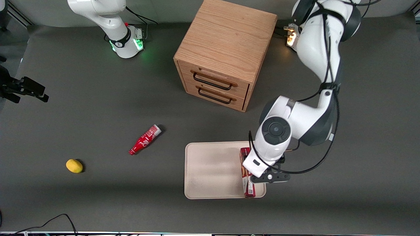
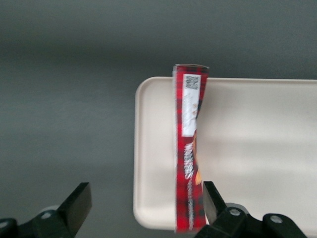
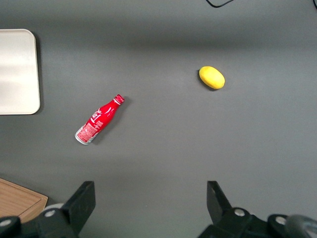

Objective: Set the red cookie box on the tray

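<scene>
The jaws of the gripper (image 2: pixel 143 206) are standing wide apart, gripping nothing, above the red cookie box (image 2: pixel 190 148). The box is resting on edge on the tray (image 1: pixel 210 170), near its working-arm end, both ends reaching the rim. Placement is appearing complete; only withdrawal is remaining.

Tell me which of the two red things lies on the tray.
The red cookie box, under the open gripper, lies on the tray. The red bottle lies on the table.
</scene>
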